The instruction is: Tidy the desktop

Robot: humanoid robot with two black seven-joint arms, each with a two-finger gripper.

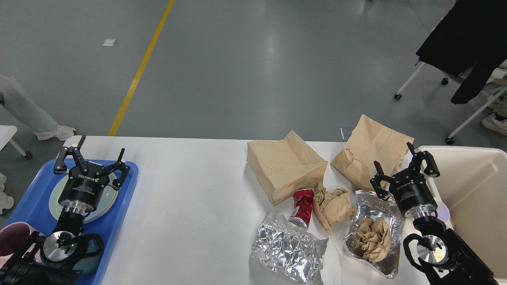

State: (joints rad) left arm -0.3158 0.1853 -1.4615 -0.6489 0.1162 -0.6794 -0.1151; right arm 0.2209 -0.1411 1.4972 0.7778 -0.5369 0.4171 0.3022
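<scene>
A white desk (198, 190) spans the room's grey floor (237, 59), which carries a yellow line (138, 71). The left fingers (90, 158) spread open, empty, above a blue tray (35, 198). The right fingers (402, 166) spread open, empty, beside a cream bin (475, 190), with paper bags (285, 164) and crumpled foil (287, 247) between them.
</scene>
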